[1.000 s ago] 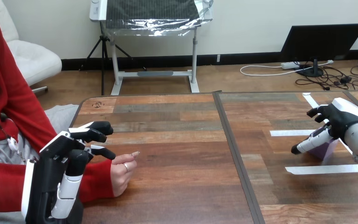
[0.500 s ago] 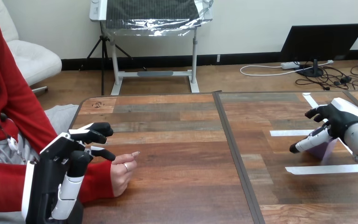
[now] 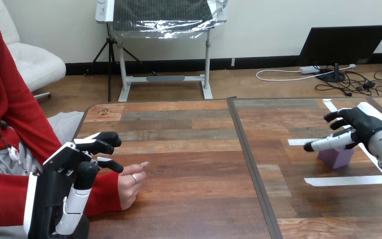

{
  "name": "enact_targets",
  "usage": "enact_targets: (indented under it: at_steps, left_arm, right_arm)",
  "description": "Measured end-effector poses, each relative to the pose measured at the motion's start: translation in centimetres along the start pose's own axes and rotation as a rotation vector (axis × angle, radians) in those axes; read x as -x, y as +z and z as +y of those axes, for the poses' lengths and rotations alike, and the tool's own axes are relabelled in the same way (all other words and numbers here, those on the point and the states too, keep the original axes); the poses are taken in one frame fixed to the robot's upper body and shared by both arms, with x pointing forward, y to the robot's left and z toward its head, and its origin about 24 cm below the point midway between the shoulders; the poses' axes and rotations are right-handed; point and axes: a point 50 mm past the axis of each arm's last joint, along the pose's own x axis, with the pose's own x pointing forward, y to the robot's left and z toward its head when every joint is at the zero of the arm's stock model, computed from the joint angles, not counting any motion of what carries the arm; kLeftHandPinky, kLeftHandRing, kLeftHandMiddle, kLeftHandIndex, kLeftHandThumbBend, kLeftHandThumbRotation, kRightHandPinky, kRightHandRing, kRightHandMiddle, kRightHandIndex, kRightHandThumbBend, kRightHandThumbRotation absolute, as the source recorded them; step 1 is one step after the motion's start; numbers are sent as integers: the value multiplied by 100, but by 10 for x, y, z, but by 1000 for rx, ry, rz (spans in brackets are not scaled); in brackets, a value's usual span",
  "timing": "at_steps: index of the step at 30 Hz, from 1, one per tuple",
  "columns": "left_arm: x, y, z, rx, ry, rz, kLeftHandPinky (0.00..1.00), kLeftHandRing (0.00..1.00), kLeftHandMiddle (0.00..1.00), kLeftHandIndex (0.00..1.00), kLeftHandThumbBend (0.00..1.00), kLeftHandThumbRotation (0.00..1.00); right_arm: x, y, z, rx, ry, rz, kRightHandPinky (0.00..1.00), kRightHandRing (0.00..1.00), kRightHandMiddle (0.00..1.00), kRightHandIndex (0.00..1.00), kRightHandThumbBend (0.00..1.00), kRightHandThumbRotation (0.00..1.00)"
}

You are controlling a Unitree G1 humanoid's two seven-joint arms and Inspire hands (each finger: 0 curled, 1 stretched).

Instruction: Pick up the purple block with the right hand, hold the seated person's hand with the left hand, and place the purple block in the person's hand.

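1. The robot's right hand [image 3: 359,128] hovers over the purple block [image 3: 335,157], its fingers stretched out nearly level and holding nothing. The block stands on the desk [image 3: 189,199] at the far right, just above a strip of white tape [image 3: 343,180].
2. At the desk's left side, the left hand [image 3: 72,172] sits open and relaxed beside the person's hand [image 3: 128,184], which rests loosely curled on the wood. The thumb reaches close to it, but whether the two touch cannot be told.
3. Risk at the block: the right hand's fingers lie across its top rather than down its sides. A closing motion from here could skim over the block or nudge it along the desk instead of catching it.
4. Risk at the handover: the person's hand is not turned palm up and the left hand has no hold on it. A block delivered now would likely have nowhere to land and could drop to the desk.
5. Compared with a second ago, the right hand's fingers have lifted from a downward slant in front of the block to a flatter pose above it, leaving more of the purple face exposed. The left hand and the person's hand look unchanged.
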Motion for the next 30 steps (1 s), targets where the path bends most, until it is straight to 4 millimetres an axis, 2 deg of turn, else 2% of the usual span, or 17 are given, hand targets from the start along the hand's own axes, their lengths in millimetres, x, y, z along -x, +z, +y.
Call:
enact_targets:
  at_steps: [4, 11, 14, 17, 21, 30]
  left_arm:
    - [0, 0, 0, 0, 0, -1, 44, 67, 67, 49, 84, 65]
    - [0, 0, 0, 0, 0, 0, 45, 68, 67, 49, 83, 64]
    - [0, 0, 0, 0, -1, 0, 45, 68, 67, 49, 83, 64]
    - [0, 0, 0, 1, -4, 0, 45, 68, 67, 50, 83, 64]
    - [1, -1, 0, 3, -9, 0, 46, 69, 67, 50, 84, 63]
    - [1, -1, 0, 3, -11, 0, 46, 68, 67, 49, 85, 62]
  right_arm:
    - [0, 1, 0, -5, 5, -7, 62, 76, 80, 79, 88, 32]
    - [0, 2, -1, -34, 8, -28, 59, 73, 76, 74, 88, 32]
    - [0, 3, -1, -48, 7, -38, 60, 75, 75, 69, 87, 33]
    - [0, 4, -2, -71, 8, -48, 57, 72, 72, 65, 87, 33]
    - [1, 4, -3, -125, 10, -59, 49, 61, 63, 58, 88, 32]
    - [1, 4, -6, -208, 1, -77, 45, 51, 54, 53, 86, 35]
